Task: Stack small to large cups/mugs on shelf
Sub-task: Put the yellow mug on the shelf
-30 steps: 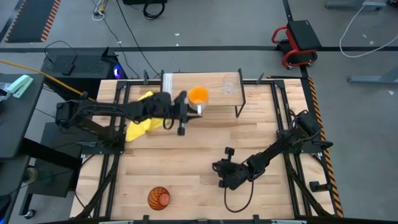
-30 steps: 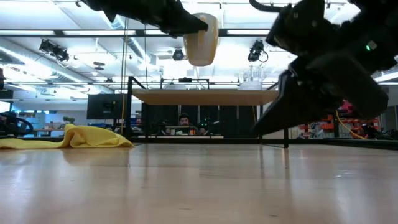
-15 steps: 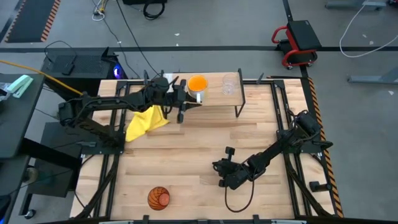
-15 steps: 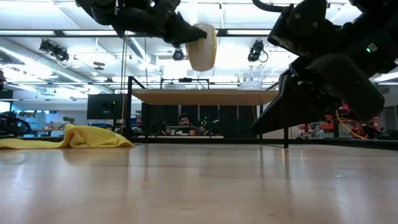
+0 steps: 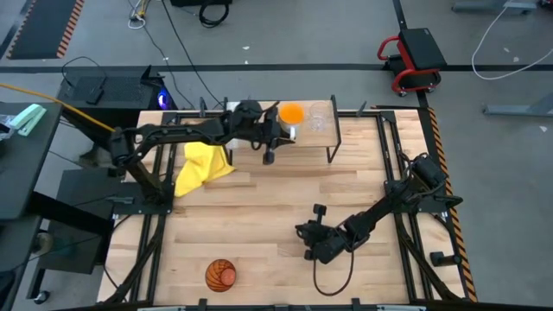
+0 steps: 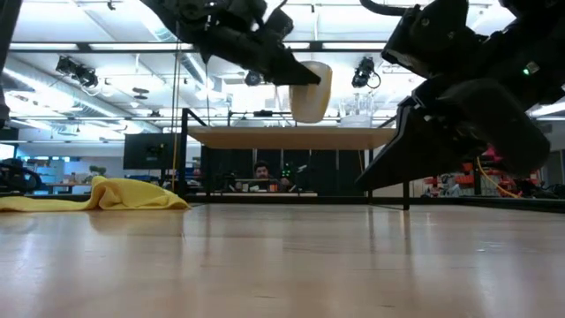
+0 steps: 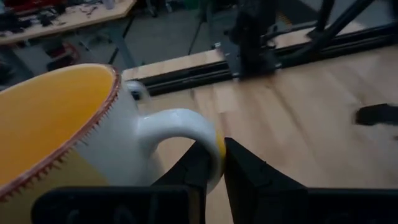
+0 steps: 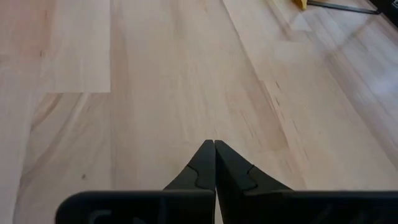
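My left gripper (image 5: 278, 134) is shut on the orange mug (image 5: 292, 113) with the white handle and holds it over the shelf (image 5: 315, 138), just left of the small clear cup (image 5: 320, 117), which stands upright on the shelf board. In the low view the mug (image 6: 309, 91) hangs clear above the board (image 6: 265, 138), with the clear cup (image 6: 353, 110) to its right. The brown-orange ribbed tumbler (image 5: 220, 275) stands upright near the table's near edge. My right gripper (image 5: 309, 238) is shut and rests low over the table's near-right part. My left gripper pinches the mug's white handle (image 7: 211, 140) between its two fingers (image 7: 198, 167), at the outer curve of the loop. The fingers come roughly level from the table's left. The mug is lifted clear above the shelf board, about upright with its mouth up.
A yellow cloth (image 5: 200, 166) lies crumpled on the table just left of the shelf. The shelf's black legs (image 5: 332, 147) stand at both its ends. Bare tabletop (image 8: 186, 74) stretches between the shelf and my right gripper (image 8: 214, 149).
My left gripper has carried the mug toward the table's far edge and to the right, above the shelf board, close to the clear cup. The mug stays lifted and about upright. The right arm has kept still.
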